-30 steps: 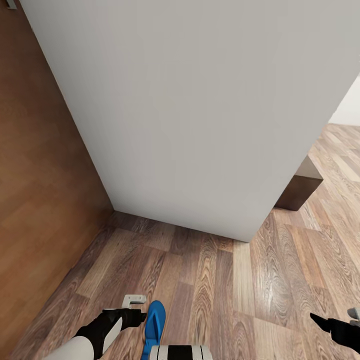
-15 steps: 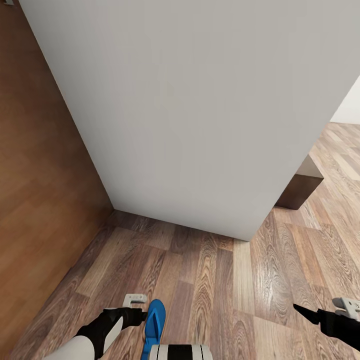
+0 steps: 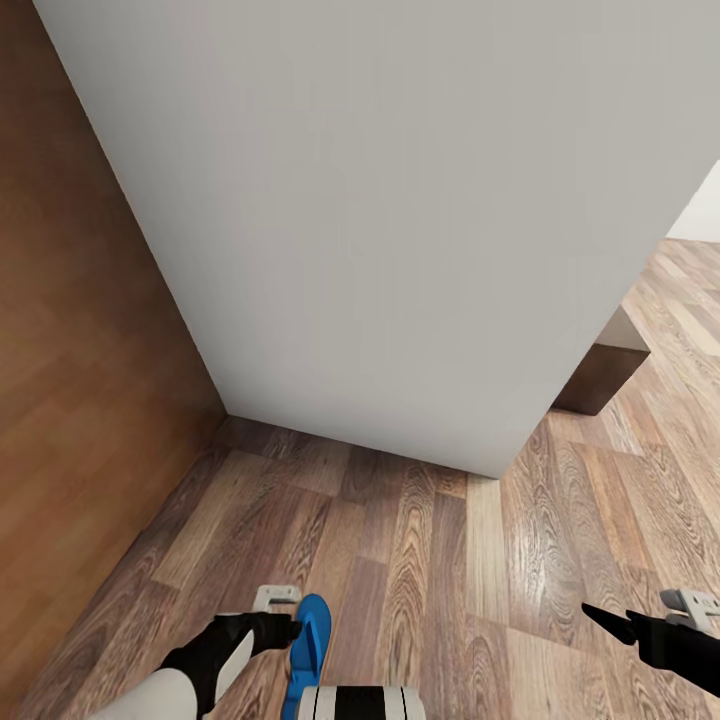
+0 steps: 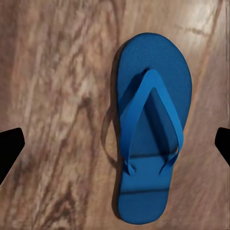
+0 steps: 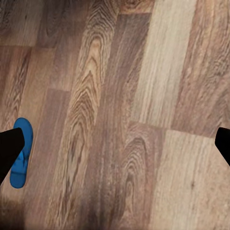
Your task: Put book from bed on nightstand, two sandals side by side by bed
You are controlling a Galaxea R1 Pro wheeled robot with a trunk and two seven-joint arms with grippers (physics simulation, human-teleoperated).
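Brown wood-plank floor [image 3: 420, 560] carries the bright blue flat flip-flop sandal [image 4: 149, 124], lying directly beneath the left gripper [image 4: 115, 146], whose jaws gape wide and empty. Light and floppy, it probably grips best across its sole edge.

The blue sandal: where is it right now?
The blue sandal lies flat on the wood floor at the head view's bottom edge, just beside the left end effector and in front of the wall.
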